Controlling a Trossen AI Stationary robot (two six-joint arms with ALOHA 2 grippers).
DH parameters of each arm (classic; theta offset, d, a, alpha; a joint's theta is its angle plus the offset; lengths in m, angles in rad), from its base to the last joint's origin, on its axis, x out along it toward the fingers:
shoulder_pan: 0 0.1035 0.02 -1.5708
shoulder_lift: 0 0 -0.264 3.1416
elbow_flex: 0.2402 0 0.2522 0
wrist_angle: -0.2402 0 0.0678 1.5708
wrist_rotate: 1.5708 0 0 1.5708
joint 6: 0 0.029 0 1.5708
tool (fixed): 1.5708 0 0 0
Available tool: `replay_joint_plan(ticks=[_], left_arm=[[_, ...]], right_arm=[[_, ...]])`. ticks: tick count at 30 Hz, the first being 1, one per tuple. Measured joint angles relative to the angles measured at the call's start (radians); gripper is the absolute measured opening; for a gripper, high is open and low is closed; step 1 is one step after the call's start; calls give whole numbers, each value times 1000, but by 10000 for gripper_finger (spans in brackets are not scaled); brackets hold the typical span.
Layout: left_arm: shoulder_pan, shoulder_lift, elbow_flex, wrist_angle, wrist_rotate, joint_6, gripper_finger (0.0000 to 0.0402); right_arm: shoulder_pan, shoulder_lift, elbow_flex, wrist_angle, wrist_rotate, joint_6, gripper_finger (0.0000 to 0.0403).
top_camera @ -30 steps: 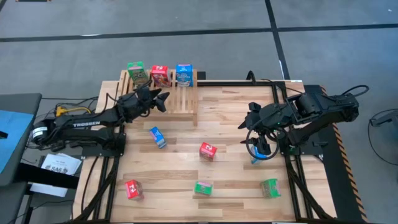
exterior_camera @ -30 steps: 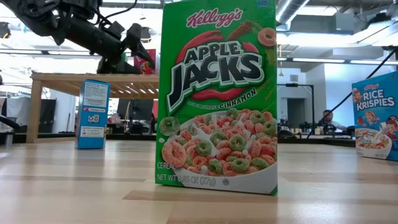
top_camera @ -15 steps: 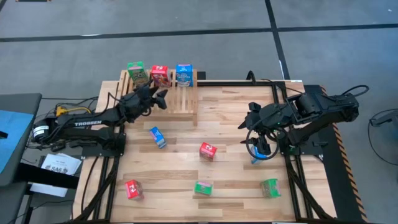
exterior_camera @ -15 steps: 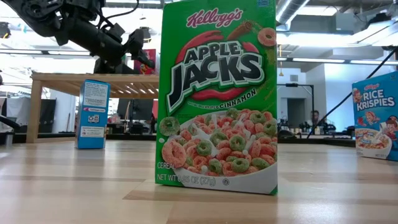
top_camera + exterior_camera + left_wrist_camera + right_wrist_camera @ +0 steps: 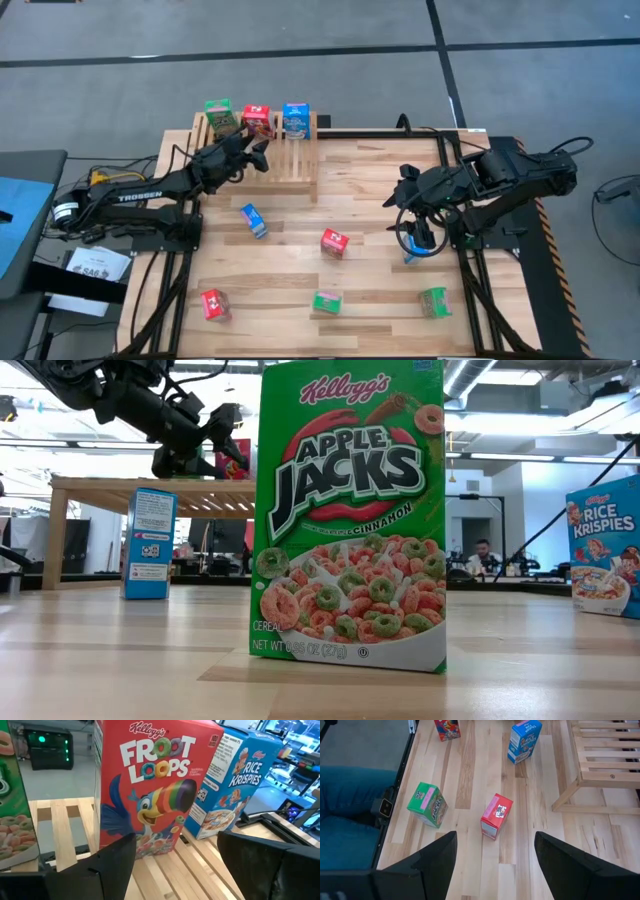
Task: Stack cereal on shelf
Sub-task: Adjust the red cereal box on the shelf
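Over shelf (image 5: 290,160), left pincer (image 5: 258,155) spread, empty, facing red cereal box (image 5: 150,790).

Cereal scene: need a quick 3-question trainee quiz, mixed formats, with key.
1. True or false: three boxes stand on the shelf.
2. Which box faces the left gripper most directly? A) green box B) red box C) blue box
3. Fill in: the right gripper hovers over the table, holding ____.

Key: 1 true; 2 B; 3 nothing, jaws open.
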State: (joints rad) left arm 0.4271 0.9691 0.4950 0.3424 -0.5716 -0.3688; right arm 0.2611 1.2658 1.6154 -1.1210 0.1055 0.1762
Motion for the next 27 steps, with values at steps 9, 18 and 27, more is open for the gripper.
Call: replay_joint_plan(ticks=[9,18,27], left_arm=[[23,0,0,5,-41,-8,270],[32,55,1,12,-8,-25,270],[38,64,1,17,-90,-25,270]], right_arm=[[0,0,0,0,0,-1,292],[0,0,0,0,0,-1,292],[0,0,0,0,0,-1,292]])
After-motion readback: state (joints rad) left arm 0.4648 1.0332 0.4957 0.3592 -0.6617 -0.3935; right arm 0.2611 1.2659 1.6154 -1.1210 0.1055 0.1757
